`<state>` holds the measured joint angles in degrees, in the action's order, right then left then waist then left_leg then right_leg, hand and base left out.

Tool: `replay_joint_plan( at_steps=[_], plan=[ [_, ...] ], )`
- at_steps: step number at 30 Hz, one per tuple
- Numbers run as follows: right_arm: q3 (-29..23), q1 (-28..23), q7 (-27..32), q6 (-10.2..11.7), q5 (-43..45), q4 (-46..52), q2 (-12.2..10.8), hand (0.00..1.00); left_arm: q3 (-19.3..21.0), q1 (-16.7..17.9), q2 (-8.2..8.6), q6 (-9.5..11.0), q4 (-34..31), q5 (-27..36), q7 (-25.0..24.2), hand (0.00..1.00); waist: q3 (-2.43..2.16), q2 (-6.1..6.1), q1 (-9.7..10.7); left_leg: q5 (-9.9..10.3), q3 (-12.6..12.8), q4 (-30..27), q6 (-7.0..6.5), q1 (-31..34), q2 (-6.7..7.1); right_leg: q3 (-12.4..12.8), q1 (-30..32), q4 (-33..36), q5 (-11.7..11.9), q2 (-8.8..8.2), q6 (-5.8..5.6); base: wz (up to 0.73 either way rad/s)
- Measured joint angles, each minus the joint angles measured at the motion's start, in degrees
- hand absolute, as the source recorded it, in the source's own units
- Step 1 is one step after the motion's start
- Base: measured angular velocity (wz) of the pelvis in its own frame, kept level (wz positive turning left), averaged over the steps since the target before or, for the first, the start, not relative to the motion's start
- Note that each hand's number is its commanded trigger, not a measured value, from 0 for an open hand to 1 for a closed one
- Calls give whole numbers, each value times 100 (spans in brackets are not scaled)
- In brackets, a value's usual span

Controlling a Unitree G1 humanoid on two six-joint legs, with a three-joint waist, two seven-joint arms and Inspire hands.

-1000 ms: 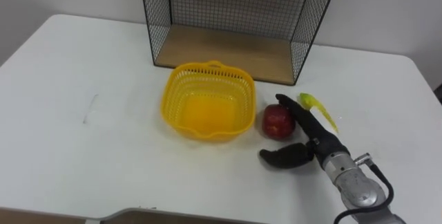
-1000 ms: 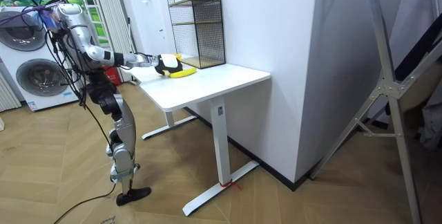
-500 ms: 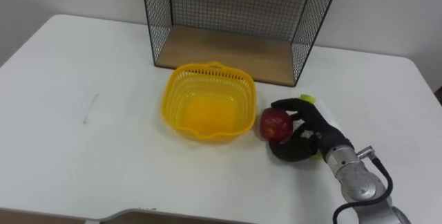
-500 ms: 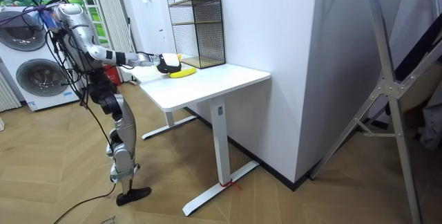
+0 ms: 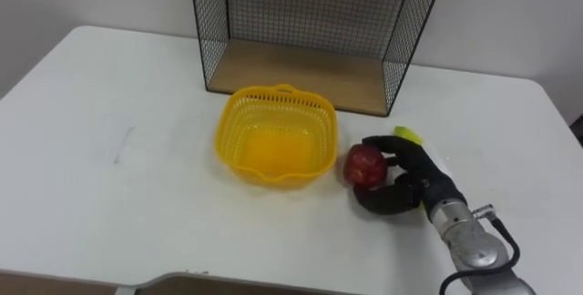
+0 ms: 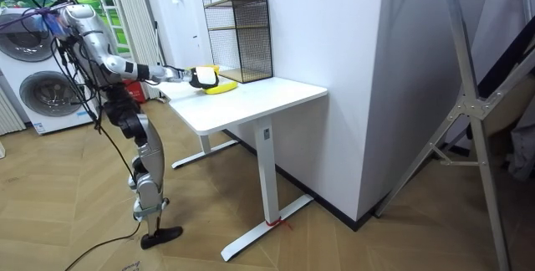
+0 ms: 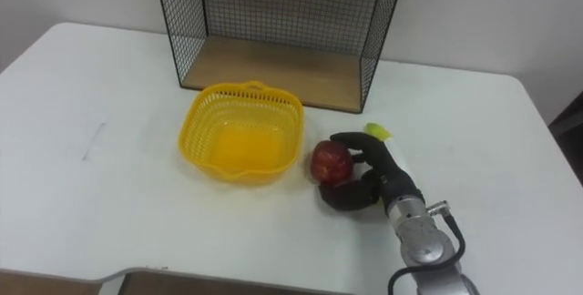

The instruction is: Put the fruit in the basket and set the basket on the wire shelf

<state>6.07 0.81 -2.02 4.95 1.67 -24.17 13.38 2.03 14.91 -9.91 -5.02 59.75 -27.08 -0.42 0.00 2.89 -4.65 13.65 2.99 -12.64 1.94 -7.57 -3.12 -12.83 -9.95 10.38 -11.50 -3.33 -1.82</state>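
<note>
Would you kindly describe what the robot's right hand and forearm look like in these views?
The right hand is black, with slim fingers. Behind it the forearm is a silver-grey metal cylinder with a ribbed collar at the wrist, and a thin dark cable loops beside it.

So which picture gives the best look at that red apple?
The left eye view: the apple shows close and plain beside the yellow basket, with the right hand curled round it. The right eye view shows the same scene. In the room view it is too small to make out.
</note>
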Motion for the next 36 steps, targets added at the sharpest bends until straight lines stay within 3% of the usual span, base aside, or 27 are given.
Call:
replay_joint_plan(
  at_steps=[6,10,14,23,29,36],
  plan=[
    [-69,-43,24,77,-928,-3,-20,100,0,82,41,-3,-5,-1,6,0,-30,-77,48,0,-1,2,1,-13,0,-4,-59,-58,15,10,-6,1],
    [-110,-46,56,89,-1480,-2,-54,100,8,140,81,-94,-4,-2,14,0,-27,-164,127,0,12,54,1,-90,-1,-2,-115,-65,17,10,-10,0],
    [-312,-106,72,168,-1950,7,-240,100,8,153,163,-92,-45,-2,14,0,-33,-206,156,0,21,100,1,-111,0,-2,-120,-70,16,10,-10,0],
    [-309,-103,110,163,-2362,89,-241,100,-3,205,248,-92,-4,4,14,0,-39,-180,161,-1,83,87,0,-101,-2,41,-30,-76,13,9,-12,-1],
    [-310,-158,214,41,-2523,535,-262,100,9,185,282,-83,13,-7,-13,0,-48,-176,119,-1,161,86,0,-45,-3,138,96,-51,13,9,-12,-8],
    [-293,-156,271,42,-2450,1341,-265,100,-3,105,268,-77,61,-7,-13,0,-9,-228,121,-1,157,87,-1,10,-3,157,104,-53,14,12,-13,0]
  ],
)
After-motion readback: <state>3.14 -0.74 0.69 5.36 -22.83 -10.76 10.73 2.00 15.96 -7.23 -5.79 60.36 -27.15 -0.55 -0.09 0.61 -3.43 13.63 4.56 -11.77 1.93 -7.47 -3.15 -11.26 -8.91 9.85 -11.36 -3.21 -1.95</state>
